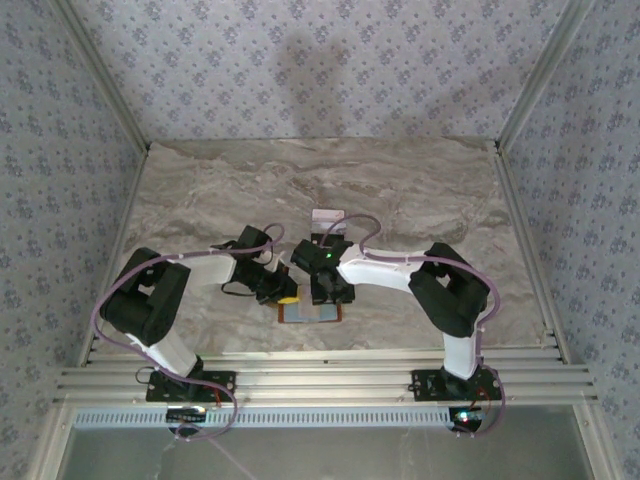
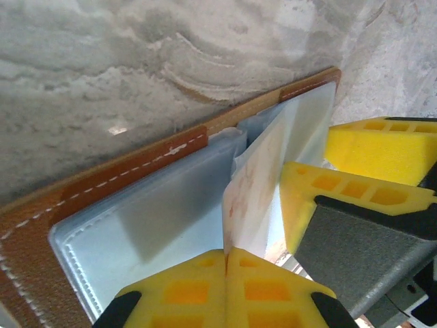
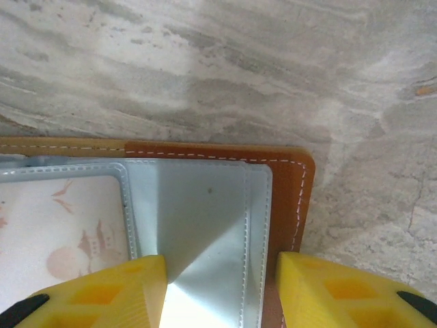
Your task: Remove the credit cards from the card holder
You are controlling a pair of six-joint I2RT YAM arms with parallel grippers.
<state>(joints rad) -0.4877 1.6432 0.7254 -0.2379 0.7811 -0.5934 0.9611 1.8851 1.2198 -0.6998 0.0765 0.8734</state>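
Card holder [image 1: 312, 314]: I see it lying open on the marble table [image 1: 200, 190], near the front edge between the 2 arms, lining up.
Long axis: left to right in the top view, along the table's near edge.
Whitish-pink card [image 2: 249, 195]: tilted up, still inside a clear sleeve at the middle of the holder, its long side rising away from the lining.
Left gripper [image 2: 226, 254]: fingers pressed together on that card's lower edge.
Right gripper [image 3: 220, 287]: spread, 2 fingers straddling the right pocket, holding nothing.
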